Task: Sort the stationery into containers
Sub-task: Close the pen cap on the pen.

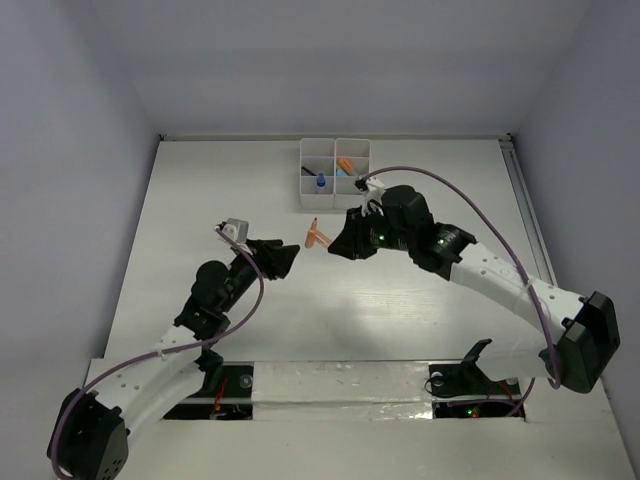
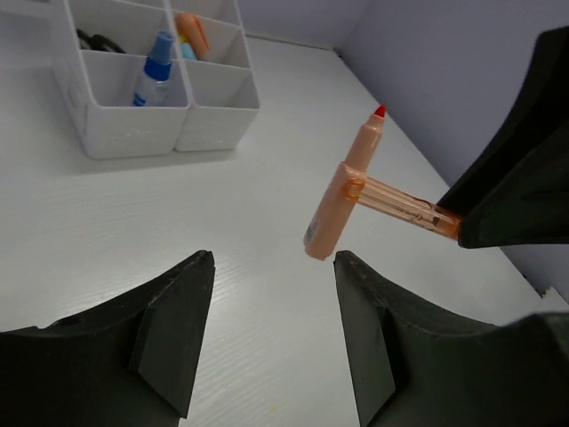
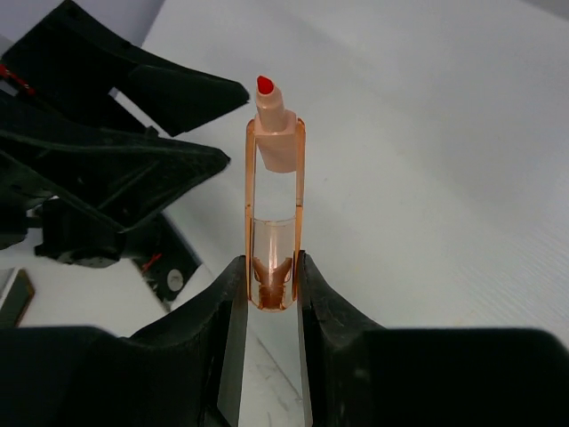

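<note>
Above table (image 1: 400,300) middle, apart from organizer (image 2: 133,133); right pincer (image 3: 271,267) clamps orange marker (image 2: 342,191); left pincer (image 2: 274,267) wide, close by

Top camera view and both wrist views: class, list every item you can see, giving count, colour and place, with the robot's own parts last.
Marker: one, orange with a red tip, held in the air between the two arms.
Containers: two, white, side by side, far middle of the table.
Blue-capped item: one, near-left compartment.
Orange item: one, far-right compartment.
Black item: one, far-left compartment.
Table: one, white.
Left gripper: black, open, facing the marker.
Right gripper: black, shut on the marker.
</note>
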{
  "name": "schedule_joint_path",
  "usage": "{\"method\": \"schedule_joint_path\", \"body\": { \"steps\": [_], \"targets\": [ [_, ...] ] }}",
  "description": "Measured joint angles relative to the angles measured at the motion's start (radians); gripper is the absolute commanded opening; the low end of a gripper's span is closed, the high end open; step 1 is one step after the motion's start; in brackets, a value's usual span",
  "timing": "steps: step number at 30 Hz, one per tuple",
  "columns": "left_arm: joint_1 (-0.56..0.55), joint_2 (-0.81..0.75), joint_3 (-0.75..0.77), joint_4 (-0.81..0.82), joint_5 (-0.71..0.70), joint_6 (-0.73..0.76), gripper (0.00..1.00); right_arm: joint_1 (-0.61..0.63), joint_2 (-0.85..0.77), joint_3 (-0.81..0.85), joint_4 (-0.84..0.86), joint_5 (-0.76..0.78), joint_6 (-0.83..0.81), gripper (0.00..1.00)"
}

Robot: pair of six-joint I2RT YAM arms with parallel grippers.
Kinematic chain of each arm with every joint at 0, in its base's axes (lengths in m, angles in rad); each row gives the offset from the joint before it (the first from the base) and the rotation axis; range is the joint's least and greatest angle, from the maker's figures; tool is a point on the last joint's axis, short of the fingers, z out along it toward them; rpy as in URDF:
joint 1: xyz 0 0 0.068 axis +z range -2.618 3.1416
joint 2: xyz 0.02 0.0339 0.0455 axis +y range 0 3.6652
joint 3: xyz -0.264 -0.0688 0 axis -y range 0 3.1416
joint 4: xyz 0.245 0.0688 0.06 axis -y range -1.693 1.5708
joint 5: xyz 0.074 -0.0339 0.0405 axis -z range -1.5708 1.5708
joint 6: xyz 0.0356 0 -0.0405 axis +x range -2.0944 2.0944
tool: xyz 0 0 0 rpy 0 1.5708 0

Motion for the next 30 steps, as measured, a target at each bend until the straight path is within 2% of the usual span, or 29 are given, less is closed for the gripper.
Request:
{"method": "schedule_joint_path", "body": {
  "steps": [4,8,11,16,21,22,27,28,30],
  "targets": [
    [-0.09,-0.012,0.003,0.029,-0.012,0.059,0.61,-0.01,0.0,0.039,-0.03,-0.092,0.014,0.0],
    [-0.193,-0.012,0.03,0.028,-0.043,0.129,0.62,-0.018,-0.003,0.069,-0.067,-0.157,0.023,0.0],
    [-0.213,-0.001,0.059,0.035,-0.057,0.158,0.6,-0.019,-0.019,0.081,-0.097,-0.184,0.028,0.0],
    [-0.225,0.006,0.075,0.04,-0.074,0.179,0.48,-0.019,-0.058,0.083,-0.121,-0.206,0.041,0.0],
    [-0.233,0.006,0.076,0.04,-0.075,0.184,0.41,-0.019,-0.068,0.083,-0.128,-0.214,0.046,0.0],
    [-0.235,0.006,0.076,0.039,-0.075,0.185,0.34,-0.019,-0.068,0.083,-0.129,-0.216,0.048,0.0],
    [-0.239,0.004,0.076,0.036,-0.073,0.186,0.16,-0.024,-0.067,0.085,-0.129,-0.217,0.049,0.0],
    [-0.242,0.003,0.076,0.035,-0.068,0.187,0.09,-0.025,-0.066,0.087,-0.129,-0.217,0.051,0.0],
    [-0.25,0.0,0.076,0.035,-0.063,0.192,0.03,-0.026,-0.061,0.092,-0.127,-0.219,0.054,0.0]
  ]
}}
